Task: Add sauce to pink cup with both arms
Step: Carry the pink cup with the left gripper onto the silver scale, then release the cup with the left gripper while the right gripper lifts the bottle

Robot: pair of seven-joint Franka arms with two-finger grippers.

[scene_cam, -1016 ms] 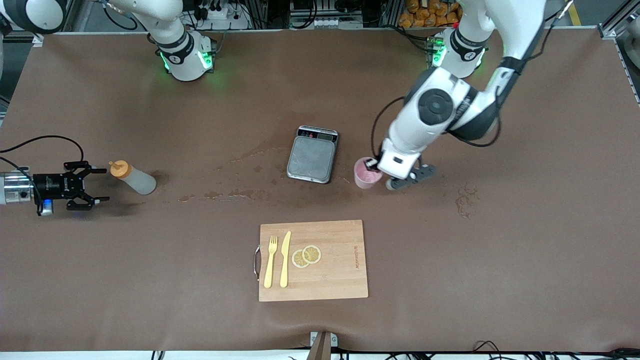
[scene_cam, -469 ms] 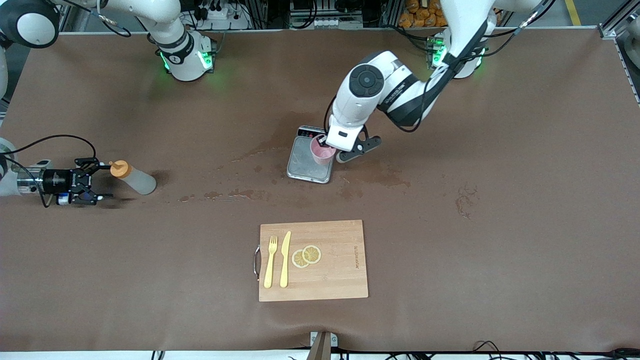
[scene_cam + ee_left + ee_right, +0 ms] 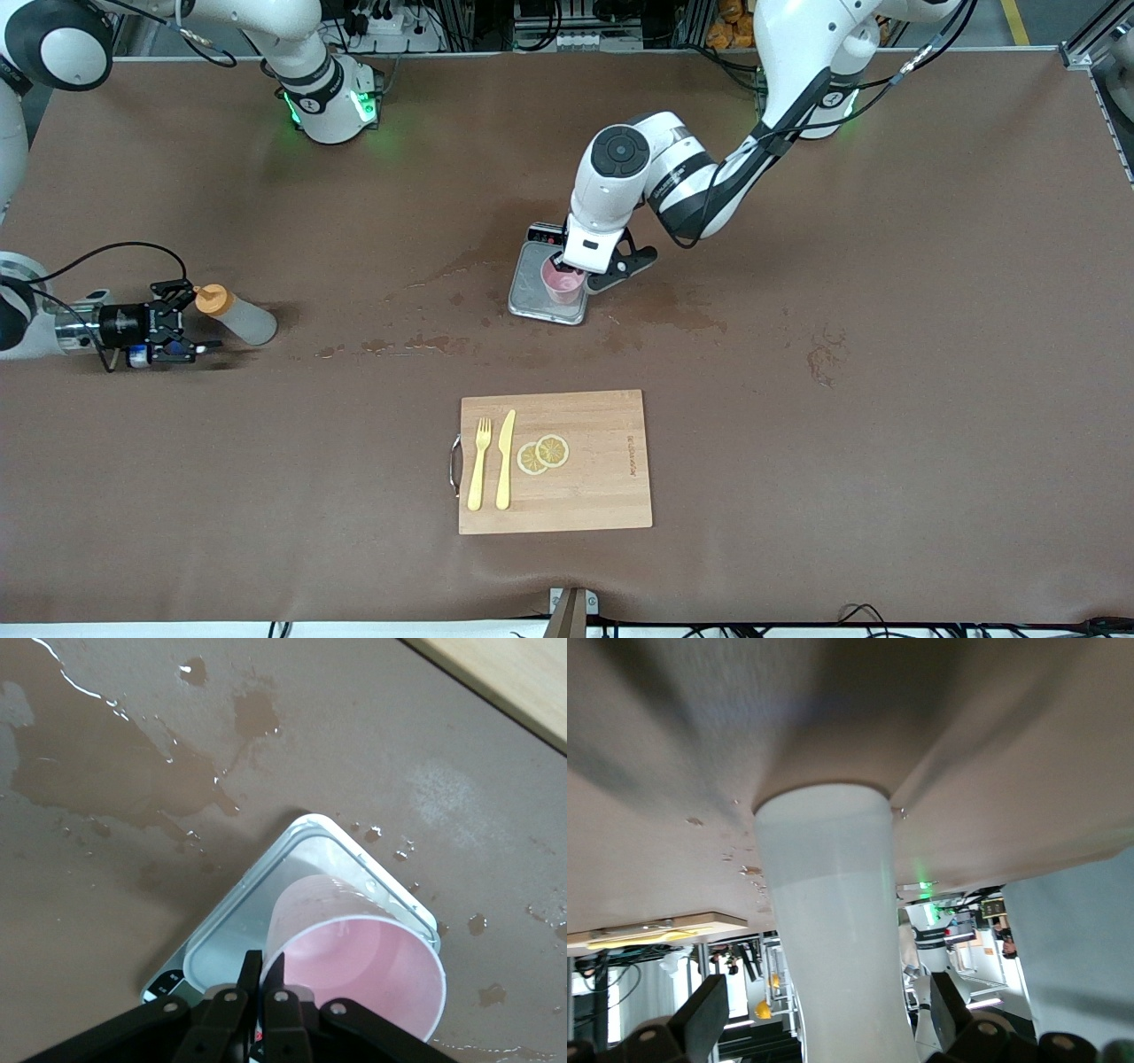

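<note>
left claw [image 3: 263, 985] clenched on pink cup [image 3: 562, 283] rim, over the scale [image 3: 534, 288] plate | right claw [image 3: 184, 321] released, fingers flanking sauce bottle [image 3: 236, 315] standing at right arm's end of desk [image 3: 886, 310]

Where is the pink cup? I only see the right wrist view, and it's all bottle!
Observer: The left gripper holds the pink cup by its rim, over the grey scale.
Operator: Is there sauce in it?
Observer: No, the left wrist view shows it looking empty inside.
Operator: Which way does my bottle point?
Observer: The sauce bottle lies on the table, orange cap toward your open right gripper.
</note>
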